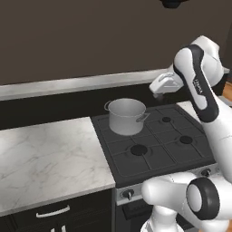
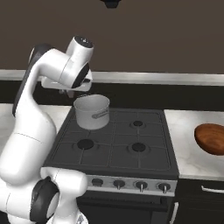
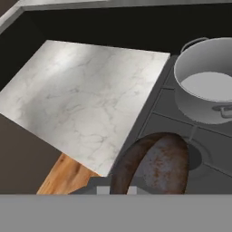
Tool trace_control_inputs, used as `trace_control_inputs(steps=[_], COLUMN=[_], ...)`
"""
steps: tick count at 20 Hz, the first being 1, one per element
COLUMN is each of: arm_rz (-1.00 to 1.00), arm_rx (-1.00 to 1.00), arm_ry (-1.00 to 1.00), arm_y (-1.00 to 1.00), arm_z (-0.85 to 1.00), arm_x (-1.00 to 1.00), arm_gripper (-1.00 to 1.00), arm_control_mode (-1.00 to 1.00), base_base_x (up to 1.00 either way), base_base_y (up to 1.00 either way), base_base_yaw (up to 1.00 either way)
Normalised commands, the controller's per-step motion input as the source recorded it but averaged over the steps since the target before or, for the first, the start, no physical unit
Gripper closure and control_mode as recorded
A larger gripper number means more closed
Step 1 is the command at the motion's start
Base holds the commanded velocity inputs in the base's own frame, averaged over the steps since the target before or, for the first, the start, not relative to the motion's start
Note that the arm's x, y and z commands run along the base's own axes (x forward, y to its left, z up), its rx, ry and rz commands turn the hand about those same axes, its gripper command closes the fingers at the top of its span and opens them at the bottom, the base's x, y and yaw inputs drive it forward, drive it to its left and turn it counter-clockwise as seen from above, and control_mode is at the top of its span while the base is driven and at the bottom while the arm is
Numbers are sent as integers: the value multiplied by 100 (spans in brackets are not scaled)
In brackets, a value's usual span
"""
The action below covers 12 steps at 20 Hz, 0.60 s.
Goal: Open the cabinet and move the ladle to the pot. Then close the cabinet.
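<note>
My arm (image 1: pixel 199 86) is a chain of glossy white, rounded plastic shells, joined by dark charcoal bands at each joint. One such band runs lengthwise down the link behind my hand, carrying small pale lettering too fine to read. My shoulder (image 2: pixel 43 199) ends in a round black-ringed cap with a grey centre.

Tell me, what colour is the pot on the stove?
Plain silver-grey metal; the pot shows best in the left base view.

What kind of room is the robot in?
A kitchen, most likely. There is a black stove with burners and a row of knobs, a metal pot standing on it, and a marble counter beside it.
</note>
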Motion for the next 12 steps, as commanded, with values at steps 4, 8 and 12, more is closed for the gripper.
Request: trace_control_inputs(steps=[4, 8, 12], arm_rz=[0, 0, 0], arm_rx=[0, -2, -5], arm_ry=[0, 0, 0], arm_y=[0, 1, 0], arm_z=[-46, -53, -58], arm_x=[69, 42, 41], arm_gripper=[100, 100, 100], arm_control_mode=[-100, -100, -100], base_base_x=[0, 0, 0], base_base_y=[0, 0, 0], base_base_yaw=[0, 0, 0])
